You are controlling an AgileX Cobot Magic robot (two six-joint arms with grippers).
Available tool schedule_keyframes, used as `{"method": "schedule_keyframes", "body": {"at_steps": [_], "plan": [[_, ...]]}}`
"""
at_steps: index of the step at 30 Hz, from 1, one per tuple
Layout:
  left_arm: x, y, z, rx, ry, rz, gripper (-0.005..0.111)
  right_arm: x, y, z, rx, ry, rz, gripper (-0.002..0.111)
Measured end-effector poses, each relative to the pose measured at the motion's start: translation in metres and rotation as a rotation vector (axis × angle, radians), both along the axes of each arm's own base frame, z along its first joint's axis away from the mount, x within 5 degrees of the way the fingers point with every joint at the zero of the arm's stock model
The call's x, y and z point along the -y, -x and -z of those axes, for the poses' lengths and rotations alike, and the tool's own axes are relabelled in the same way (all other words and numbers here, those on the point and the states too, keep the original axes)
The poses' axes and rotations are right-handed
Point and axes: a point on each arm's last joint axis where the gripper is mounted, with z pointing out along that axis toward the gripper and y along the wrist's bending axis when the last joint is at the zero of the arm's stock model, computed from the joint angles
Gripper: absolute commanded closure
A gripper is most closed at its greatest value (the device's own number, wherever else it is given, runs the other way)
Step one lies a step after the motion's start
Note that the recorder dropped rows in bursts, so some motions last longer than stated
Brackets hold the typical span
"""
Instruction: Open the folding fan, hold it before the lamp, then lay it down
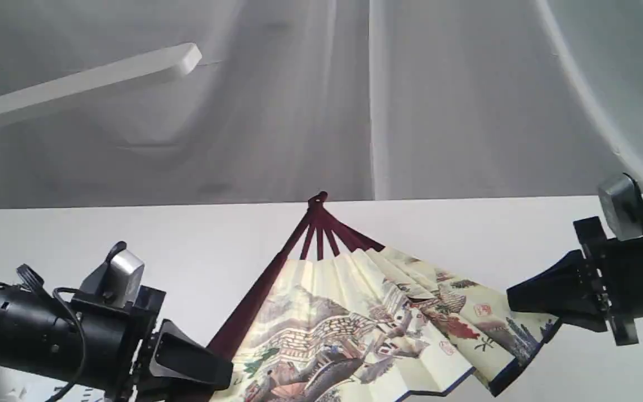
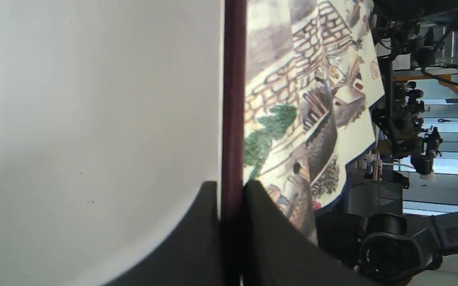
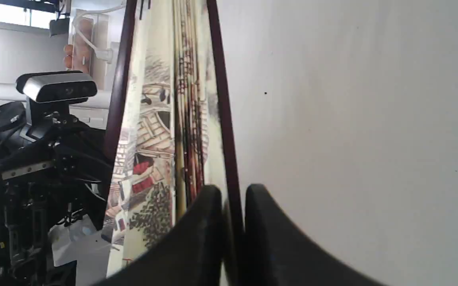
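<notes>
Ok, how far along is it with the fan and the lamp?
Opening looks mostly done: the folding fan is spread wide. In hand: left gripper and right gripper each clamp an outer rib. Still to do: holding it before the lamp, then laying it down.

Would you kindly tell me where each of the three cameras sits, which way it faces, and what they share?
Exterior view: off the arms, seemingly between them, facing across the table to a curtain; folding fan, lamp, left hand and right hand show.
Left wrist view: on the left arm, looking along its hand at the fan's clamped rib; right arm beyond.
Right wrist view: mirror case, left arm beyond.
Shared: the fan's painted leaf.
</notes>
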Motion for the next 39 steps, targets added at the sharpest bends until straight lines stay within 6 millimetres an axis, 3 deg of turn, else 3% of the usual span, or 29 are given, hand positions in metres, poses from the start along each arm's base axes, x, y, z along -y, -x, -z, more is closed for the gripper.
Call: {"method": "schedule_keyframes", "body": {"at_steps": [7, 10, 16, 20, 39], "plan": [[-0.002, 0.001, 0.001, 0.002, -0.017, 0.012, 0.1, 0.0, 0.0, 0.0, 0.0, 0.001, -0.002, 0.108], [-0.002, 0.0, 0.001, 0.001, -0.007, -0.004, 0.088, 0.0, 0.0, 0.0, 0.0, 0.005, 0.002, 0.108], [0.0, -0.006, -0.003, 0.001, 0.031, -0.066, 0.052, -0.011, -0.005, 0.0, 0.004, 0.0, 0.018, 0.108], [0.0, -0.007, -0.003, -0.002, 0.04, -0.08, 0.036, -0.018, -0.007, -0.002, 0.011, -0.021, 0.031, 0.108], [0.0, -0.005, -0.002, -0.067, 0.037, -0.098, 0.033, -0.037, -0.018, -0.013, 0.032, -0.151, 0.119, 0.108]]}}
